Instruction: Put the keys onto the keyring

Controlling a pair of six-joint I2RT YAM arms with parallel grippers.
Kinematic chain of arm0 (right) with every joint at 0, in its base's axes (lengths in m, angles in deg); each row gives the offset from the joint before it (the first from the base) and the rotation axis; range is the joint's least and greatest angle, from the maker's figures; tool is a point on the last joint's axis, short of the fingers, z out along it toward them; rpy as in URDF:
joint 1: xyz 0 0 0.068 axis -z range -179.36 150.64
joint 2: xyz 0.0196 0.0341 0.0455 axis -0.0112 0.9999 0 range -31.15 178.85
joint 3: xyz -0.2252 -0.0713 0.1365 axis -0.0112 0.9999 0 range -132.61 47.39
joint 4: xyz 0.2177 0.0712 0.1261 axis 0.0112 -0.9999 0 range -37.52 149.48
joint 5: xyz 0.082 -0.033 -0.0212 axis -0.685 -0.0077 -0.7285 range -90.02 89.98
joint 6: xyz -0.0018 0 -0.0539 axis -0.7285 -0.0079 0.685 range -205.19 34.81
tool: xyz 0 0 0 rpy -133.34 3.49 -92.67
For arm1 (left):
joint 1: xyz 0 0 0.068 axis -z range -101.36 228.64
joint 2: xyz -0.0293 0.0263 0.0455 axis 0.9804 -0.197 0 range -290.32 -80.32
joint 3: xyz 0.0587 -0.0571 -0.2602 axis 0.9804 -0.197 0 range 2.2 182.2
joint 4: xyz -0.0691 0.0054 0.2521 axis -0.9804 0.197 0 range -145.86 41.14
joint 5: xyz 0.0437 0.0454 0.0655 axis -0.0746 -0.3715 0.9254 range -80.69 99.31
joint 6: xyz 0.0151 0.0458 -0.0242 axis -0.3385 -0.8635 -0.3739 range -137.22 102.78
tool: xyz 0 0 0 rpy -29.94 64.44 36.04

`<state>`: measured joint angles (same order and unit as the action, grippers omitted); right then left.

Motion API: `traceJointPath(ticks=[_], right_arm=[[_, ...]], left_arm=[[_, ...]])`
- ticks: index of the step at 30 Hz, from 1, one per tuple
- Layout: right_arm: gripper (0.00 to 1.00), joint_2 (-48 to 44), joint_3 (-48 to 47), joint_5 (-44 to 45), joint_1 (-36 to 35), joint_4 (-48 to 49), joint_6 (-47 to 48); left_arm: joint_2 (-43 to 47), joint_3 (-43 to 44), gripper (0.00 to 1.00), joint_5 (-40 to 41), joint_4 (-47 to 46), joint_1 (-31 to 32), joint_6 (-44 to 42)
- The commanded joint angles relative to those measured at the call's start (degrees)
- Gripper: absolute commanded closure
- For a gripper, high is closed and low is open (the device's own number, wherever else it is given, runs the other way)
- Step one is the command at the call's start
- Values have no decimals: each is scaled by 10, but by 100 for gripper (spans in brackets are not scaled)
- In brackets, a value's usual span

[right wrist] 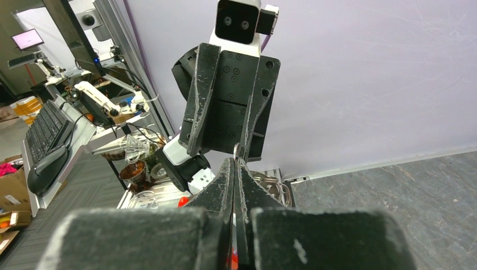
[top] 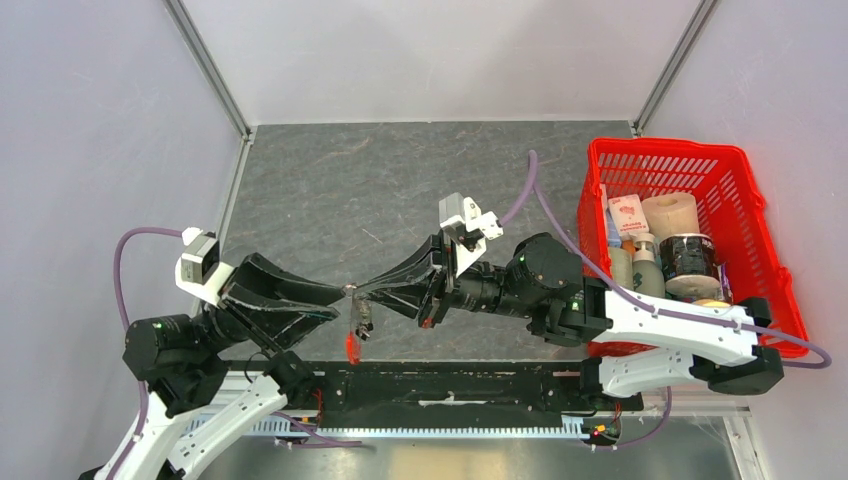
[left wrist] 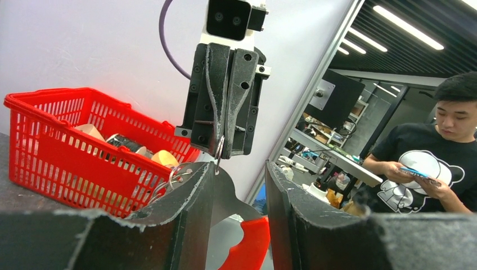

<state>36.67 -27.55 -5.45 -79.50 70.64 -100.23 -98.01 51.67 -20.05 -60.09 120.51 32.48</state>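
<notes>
Keyring (top: 360,320) — midair, in right fingers (right wrist: 215,194)

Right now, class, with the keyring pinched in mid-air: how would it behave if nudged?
Probably floppy: the keyring dangles from the right gripper's shut jaws, red fob lowest. A nudge would likely set it swinging. Its thin metal loops look slippery and may twist.

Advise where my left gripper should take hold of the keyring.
Probably the thin wire ring of the keyring, not the red fob dangling below. The right gripper pinches one edge, so bring the left gripper in from the opposite side, across the loop's free arc.
</notes>
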Motion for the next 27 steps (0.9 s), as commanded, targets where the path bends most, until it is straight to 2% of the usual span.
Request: traceJointPath(ticks=[1,11,16,27], right_arm=[[100,5,-12,-15,-4,54,-10],[100,7,-6,-7,-4,64,-14],[100,12,-7,-10,-3,67,-15],[100,16,-5,-20,-4,71,-24]], left_arm=[[-8,-1,55,-12,-25,1,16],[-4,-2,56,-17,-30,1,19],[-5,-8,64,-22,-44,1,27],[-18,-8,87,-17,-44,1,27]])
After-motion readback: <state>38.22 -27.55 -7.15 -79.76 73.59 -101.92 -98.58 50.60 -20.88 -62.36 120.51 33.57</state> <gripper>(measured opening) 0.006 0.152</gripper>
